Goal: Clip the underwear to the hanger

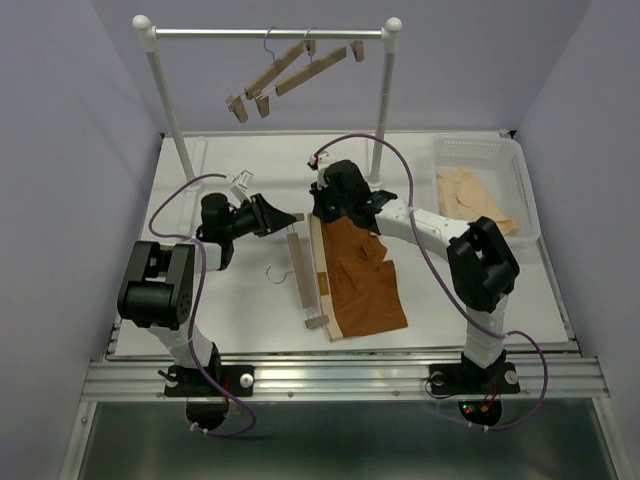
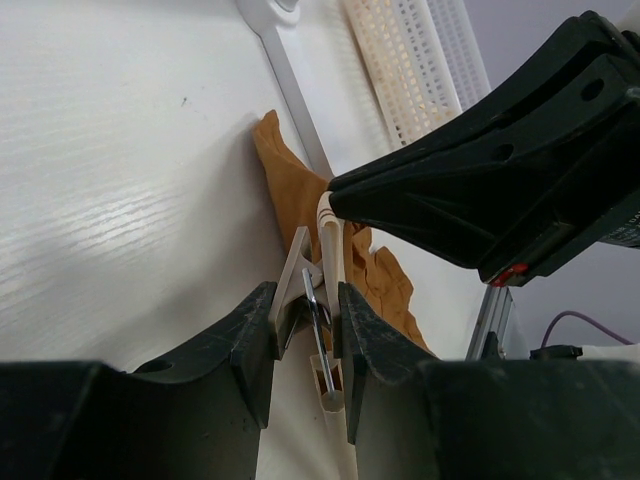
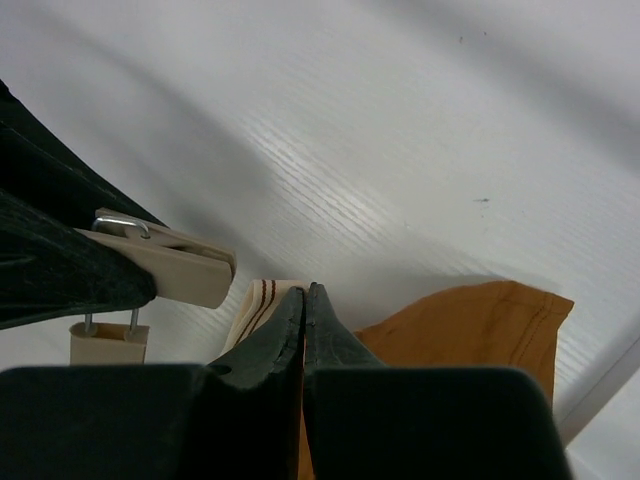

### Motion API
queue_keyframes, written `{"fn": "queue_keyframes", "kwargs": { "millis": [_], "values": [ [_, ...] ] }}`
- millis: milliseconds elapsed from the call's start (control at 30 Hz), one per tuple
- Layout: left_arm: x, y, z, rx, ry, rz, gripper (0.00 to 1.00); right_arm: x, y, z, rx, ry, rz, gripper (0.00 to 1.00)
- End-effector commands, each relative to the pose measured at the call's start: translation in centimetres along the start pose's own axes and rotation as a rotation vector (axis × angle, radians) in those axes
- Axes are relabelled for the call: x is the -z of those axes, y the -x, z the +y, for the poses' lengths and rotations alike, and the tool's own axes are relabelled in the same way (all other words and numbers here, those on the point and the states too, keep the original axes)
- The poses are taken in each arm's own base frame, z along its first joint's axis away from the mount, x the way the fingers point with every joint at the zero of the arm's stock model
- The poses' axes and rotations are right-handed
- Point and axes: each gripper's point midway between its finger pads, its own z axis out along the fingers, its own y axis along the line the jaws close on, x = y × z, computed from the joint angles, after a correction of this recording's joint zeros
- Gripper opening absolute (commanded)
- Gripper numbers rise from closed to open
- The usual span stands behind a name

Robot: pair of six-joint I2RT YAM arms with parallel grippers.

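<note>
The hanger (image 1: 303, 275), a light-wood bar with a wire hook, has its far end held up over the white table, left of the underwear (image 1: 360, 275). The underwear is rust-brown with a tan waistband along its left edge. My left gripper (image 1: 283, 217) is shut on the hanger's far-end clip (image 2: 296, 285), squeezing it. My right gripper (image 1: 320, 208) is shut on the far corner of the striped waistband (image 3: 256, 300) and holds it right beside that clip (image 3: 170, 262). In the left wrist view the waistband (image 2: 327, 225) rises to the right gripper's black fingers (image 2: 470, 190). The hanger's near clip (image 1: 317, 322) lies on the table.
A clothes rail (image 1: 270, 33) at the back carries two more wooden hangers (image 1: 290, 70); its right post (image 1: 383, 100) stands just behind my right arm. A white basket (image 1: 525, 195) at the right holds pale cream garments (image 1: 475, 200).
</note>
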Motion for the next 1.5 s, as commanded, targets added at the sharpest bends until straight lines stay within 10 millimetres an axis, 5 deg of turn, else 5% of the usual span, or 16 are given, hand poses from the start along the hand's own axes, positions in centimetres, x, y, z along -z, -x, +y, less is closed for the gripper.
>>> {"fn": "queue_keyframes", "kwargs": {
  "millis": [0, 567, 1367, 1467],
  "values": [
    [-0.5, -2.9, -1.7, -0.046, -0.093, 0.127, 0.00, 0.8, 8.4, -0.3, -0.044, -0.025, -0.250, 0.01],
    [-1.6, -4.1, -1.0, -0.034, -0.064, 0.161, 0.00, 1.3, 9.0, -0.8, -0.088, -0.063, -0.260, 0.01],
    [-2.4, -4.6, -2.6, -0.031, -0.106, 0.198, 0.00, 1.5, 9.9, 0.0, -0.117, -0.018, -0.301, 0.01],
    [-2.5, -4.6, -2.8, -0.017, -0.115, 0.206, 0.35, 1.5, 9.8, 0.1, -0.115, -0.016, -0.299, 0.01]
  ]
}}
